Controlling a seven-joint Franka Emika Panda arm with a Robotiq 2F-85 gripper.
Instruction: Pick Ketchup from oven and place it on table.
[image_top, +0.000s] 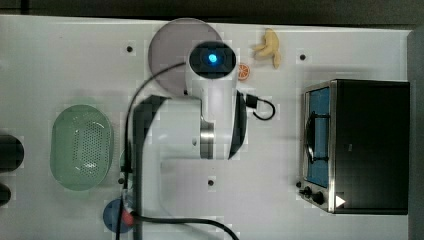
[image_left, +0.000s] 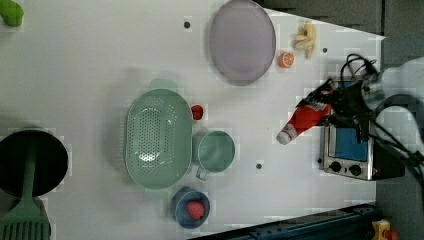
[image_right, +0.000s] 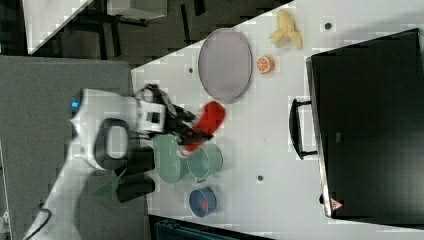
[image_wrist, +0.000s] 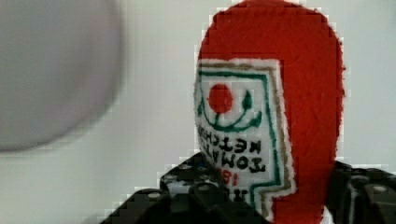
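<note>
Item: ketchup (image_left: 306, 119), a red squeeze bottle with a white cap and a white-and-red label. Location: off the table (image_left: 90, 65), held in the air in front of the oven (image_left: 350, 150) and outside it, as the left view shows. The wrist view has the label (image_wrist: 240, 126) close up, with bare white tabletop behind.

Holder: gripper (image_left: 334, 105), its dark fingers (image_wrist: 201, 196) pressed against both sides of the bottle's body; clamped on the ketchup.

Long axis: roughly level. In the left view the cap (image_left: 286, 134) points toward the left view's left, away from the gripper, while the red body runs into the fingers. The bottle thus lies across the fingers, cap out one side and base out the other.

Oven: door (image_top: 318, 135) seems closed with its handle (image_right: 296, 129) facing the open table (the blue glass reads flat against the front frame, though that is hard to be sure of from overhead).

Neighbours below and near the bottle: grey plate (image_left: 242, 41), orange slice (image_left: 286, 59), green cup (image_left: 215, 150), green colander (image_left: 157, 137).

Judgement: the placing step is in hand. The coming descent turns on the bottle meeting the table roughly on its side; the bare white stretch between the cup and the oven looks the safest landing spot, well apart from the plate.
</note>
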